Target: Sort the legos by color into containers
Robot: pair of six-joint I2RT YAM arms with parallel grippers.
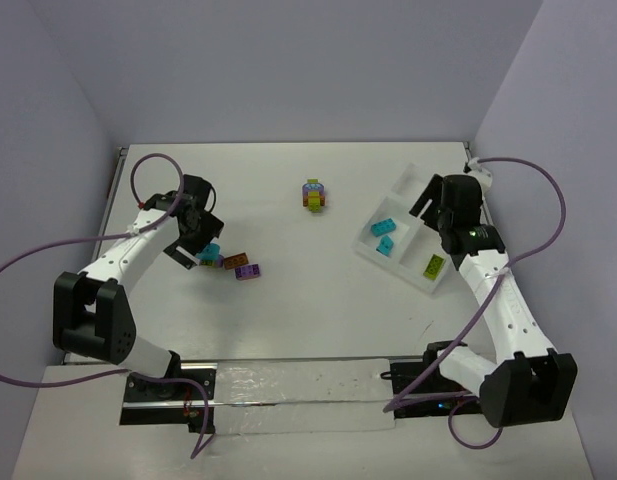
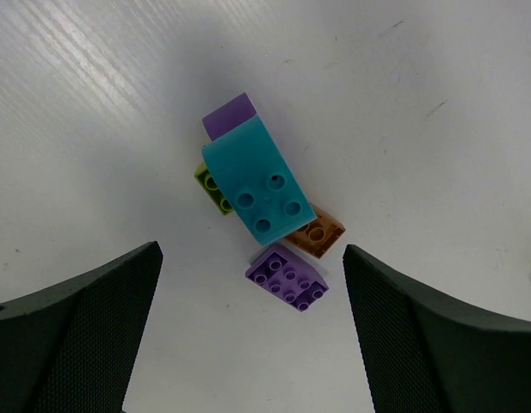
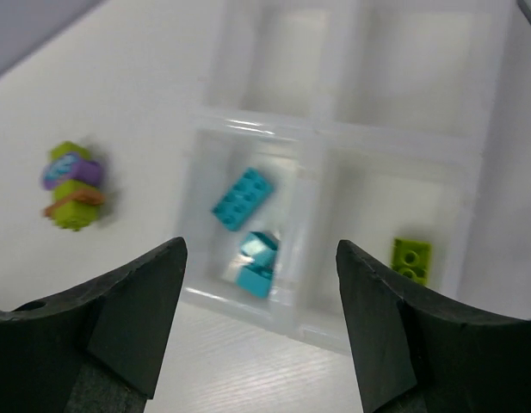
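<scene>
- The cyan brick (image 2: 252,185) lies just ahead of the left gripper (image 2: 252,248), centred between its wide-apart, empty fingers. It overlaps a lime brick (image 2: 212,185) and a purple piece (image 2: 229,116).
- An orange brick (image 2: 318,232) and a loose purple brick (image 2: 287,277) crowd in towards the right-hand finger.
- The right gripper (image 3: 260,243), fingers apart and empty, hangs over the tray (image 3: 317,138). Two cyan bricks (image 3: 242,198) lie in one tray compartment.
- Risk: the left gripper closing here may pinch neighbouring bricks too, or lift the clump whole and mix colours.
- No readable writing or brand.
</scene>
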